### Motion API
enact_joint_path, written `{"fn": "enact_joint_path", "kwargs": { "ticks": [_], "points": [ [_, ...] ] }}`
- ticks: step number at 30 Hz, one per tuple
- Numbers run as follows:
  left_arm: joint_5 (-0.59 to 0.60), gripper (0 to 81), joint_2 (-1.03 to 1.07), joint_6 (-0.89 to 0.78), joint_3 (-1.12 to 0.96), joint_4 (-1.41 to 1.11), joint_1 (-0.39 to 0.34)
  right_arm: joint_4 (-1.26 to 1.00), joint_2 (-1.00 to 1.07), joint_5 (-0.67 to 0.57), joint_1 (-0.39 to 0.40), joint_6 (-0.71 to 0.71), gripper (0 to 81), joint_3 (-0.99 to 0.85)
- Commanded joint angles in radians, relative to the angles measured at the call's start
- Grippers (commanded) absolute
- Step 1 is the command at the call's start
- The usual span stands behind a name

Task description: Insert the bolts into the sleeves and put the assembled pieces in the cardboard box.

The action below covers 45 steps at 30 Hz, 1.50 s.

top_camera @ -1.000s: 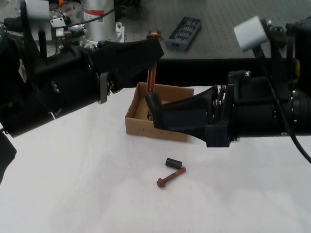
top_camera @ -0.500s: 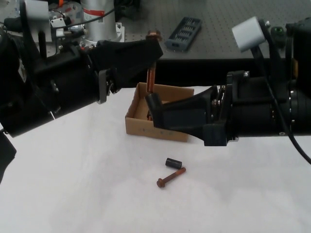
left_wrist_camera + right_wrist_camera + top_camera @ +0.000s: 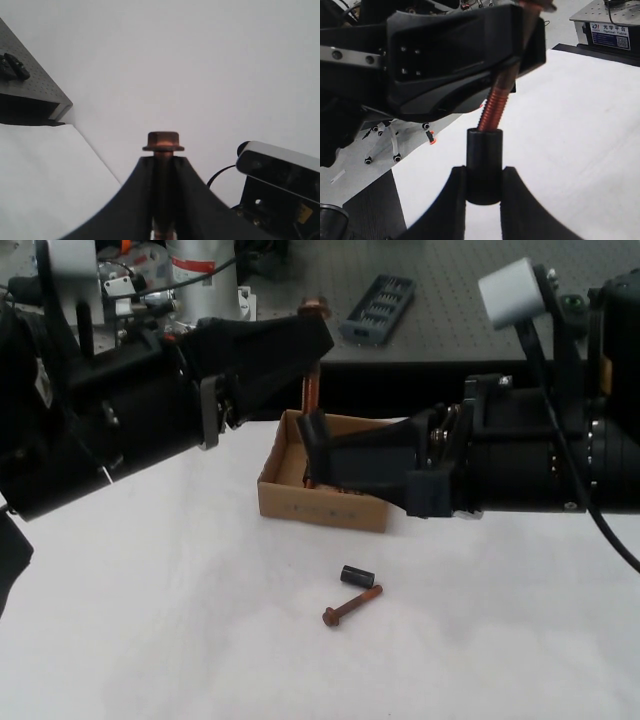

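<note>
My left gripper (image 3: 318,340) is shut on a copper bolt (image 3: 311,390), held upright above the cardboard box (image 3: 300,502); its hex head (image 3: 163,141) pokes out past the fingers. My right gripper (image 3: 312,445) is shut on a black sleeve (image 3: 483,165) just under the bolt. The bolt's threaded end (image 3: 493,111) enters the sleeve's top. A loose black sleeve (image 3: 356,576) and a loose copper bolt (image 3: 351,606) lie on the white sheet in front of the box.
White paper (image 3: 200,620) covers the bench in front. Behind lies a dark perforated table with a blue-grey slotted holder (image 3: 378,306) and a metal cylinder (image 3: 204,270) at the back left. Both black arm bodies fill the left and right sides.
The right gripper with its sleeve has risen and moved left, up onto the bolt's lower end. The left gripper and bolt have hardly moved.
</note>
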Motion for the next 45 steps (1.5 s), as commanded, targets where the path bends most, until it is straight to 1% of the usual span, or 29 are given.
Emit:
{"fn": "enact_joint_path", "kwargs": {
  "ticks": [1, 5, 8, 19, 23, 28, 33, 36, 39, 45],
  "points": [
    [0.018, 0.6, -0.004, -0.005, -0.006, -0.021, 0.002, -0.044, -0.004, 0.048, -0.007, 0.009, 2.0, -0.007],
    [0.018, 0.6, -0.004, -0.005, -0.006, -0.021, 0.002, -0.044, -0.004, 0.048, -0.007, 0.009, 2.0, -0.007],
    [0.018, 0.6, -0.004, -0.005, -0.006, -0.021, 0.002, -0.041, -0.004, 0.078, -0.007, 0.009, 2.0, -0.007],
    [0.018, 0.6, -0.004, -0.002, -0.006, -0.021, 0.002, -0.037, -0.006, 0.085, -0.066, 0.026, 2.0, -0.007],
    [0.021, 0.6, -0.004, 0.004, -0.006, -0.021, 0.002, -0.037, -0.006, 0.077, -0.075, 0.026, 2.0, -0.007],
    [0.075, 0.6, -0.004, 0.004, -0.006, -0.017, 0.002, -0.037, -0.006, 0.022, -0.075, 0.014, 2.0, -0.007],
    [0.201, 0.6, -0.004, 0.088, -0.006, 0.043, 0.002, -0.037, -0.006, -0.047, -0.075, -0.026, 2.0, -0.007],
    [0.221, 0.6, -0.004, 0.106, -0.006, 0.118, 0.002, -0.037, -0.006, -0.089, -0.075, -0.026, 2.0, -0.007],
    [0.232, 0.6, -0.004, 0.134, -0.006, 0.166, 0.002, -0.037, -0.006, -0.092, -0.075, -0.026, 2.0, -0.007],
    [0.247, 0.6, -0.004, 0.171, -0.006, 0.171, 0.002, -0.037, -0.006, -0.092, -0.075, -0.026, 2.0, -0.007]
  ]
}}
